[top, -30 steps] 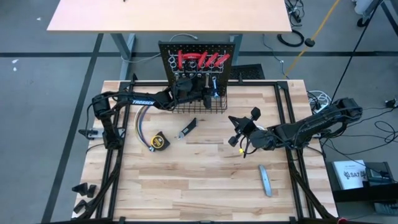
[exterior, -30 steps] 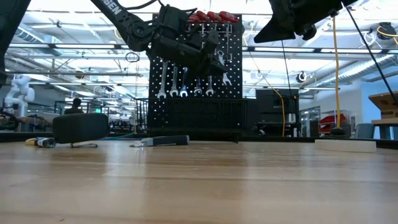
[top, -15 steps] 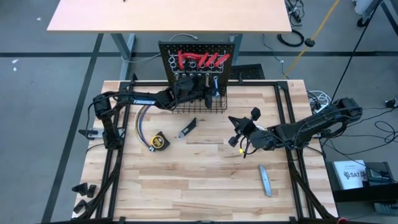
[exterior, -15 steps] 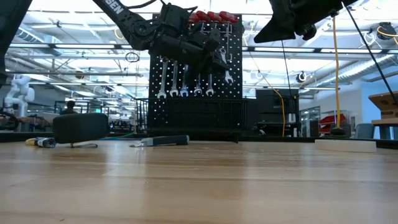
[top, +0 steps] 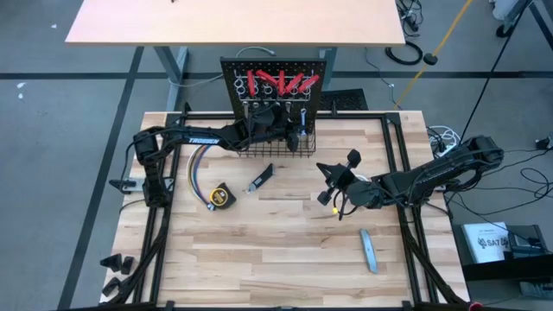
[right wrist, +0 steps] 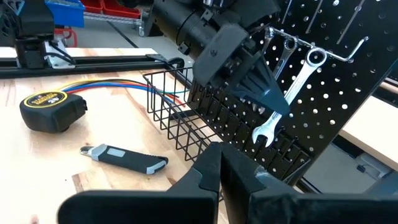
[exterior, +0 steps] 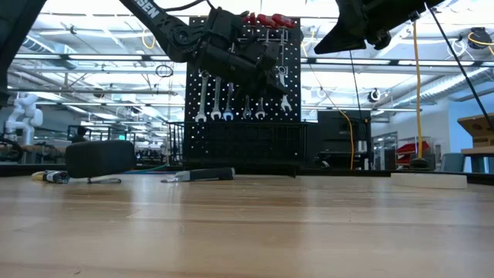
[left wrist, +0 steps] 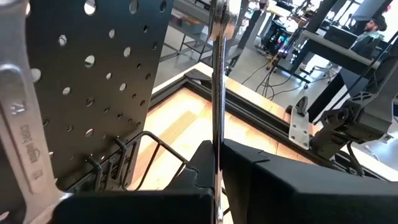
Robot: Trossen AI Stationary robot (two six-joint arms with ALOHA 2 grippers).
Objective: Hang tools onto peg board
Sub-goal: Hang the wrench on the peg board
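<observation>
- High view: my left claw (top: 298,131) is up at the peg board (top: 232,71), over the wire basket (top: 278,151), clamped on a silver wrench (top: 301,130). The red-handled tools (top: 278,83) are already seated along the top of the board. The yellow tape measure (top: 221,197), the black-handled knife (top: 262,177) and the grey bar (top: 368,250) lie loose on the bench (top: 259,259), so I judge the job well past halfway with three pieces left, plus this wrench. The right claw (top: 333,177) waits mid-bench, shut and holding nothing. Compared with a second ago, the left arm has edged right along the board.
- Low view: five wrenches (exterior: 224,108) hang in a row on the board. The one I am carrying (exterior: 284,89) sits at the right end of that row, slightly lower than a second ago and closer to its hook. The tape measure (exterior: 96,158) and knife (exterior: 202,174) rest on the bench in front.
- Left wrist view: the held wrench (left wrist: 217,93) runs edge-on between my pinched fingers (left wrist: 186,180), beside the perforated panel (left wrist: 99,81); a hung wrench (left wrist: 22,112) shows close by.
- Right wrist view: the left claw (right wrist: 264,93) pinches the wrench (right wrist: 289,99), its ring end at a chrome hook (right wrist: 339,55); I cannot tell whether it is threaded on yet. This arm's own fingers (right wrist: 211,168) are together.
</observation>
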